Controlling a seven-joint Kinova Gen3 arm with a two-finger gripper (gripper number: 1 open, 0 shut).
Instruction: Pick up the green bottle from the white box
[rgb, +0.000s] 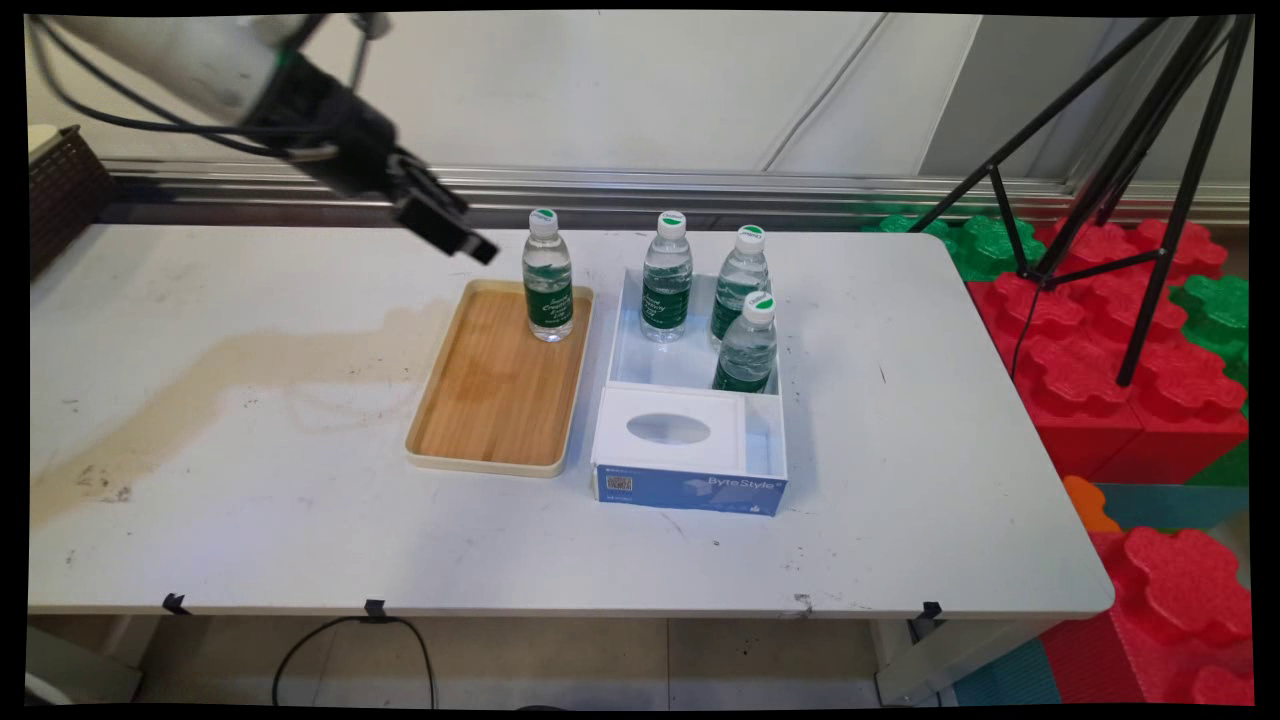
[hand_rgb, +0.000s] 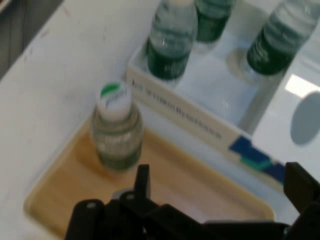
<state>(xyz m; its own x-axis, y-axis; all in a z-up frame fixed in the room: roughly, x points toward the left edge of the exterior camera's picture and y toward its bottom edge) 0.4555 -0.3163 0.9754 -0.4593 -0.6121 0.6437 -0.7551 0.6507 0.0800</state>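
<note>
A water bottle with a green label and white cap stands upright at the far end of a wooden tray. My black gripper hangs in the air just left of the bottle's neck, open and holding nothing. In the hand view the same bottle stands on the tray ahead of my gripper, whose fingers are spread wide apart. Three more bottles stand in the far part of a white open box to the right of the tray.
The box's near part carries a white lid with an oval hole and a blue front. A dark basket sits at the table's far left. A black tripod and red and green foam blocks stand off the right edge.
</note>
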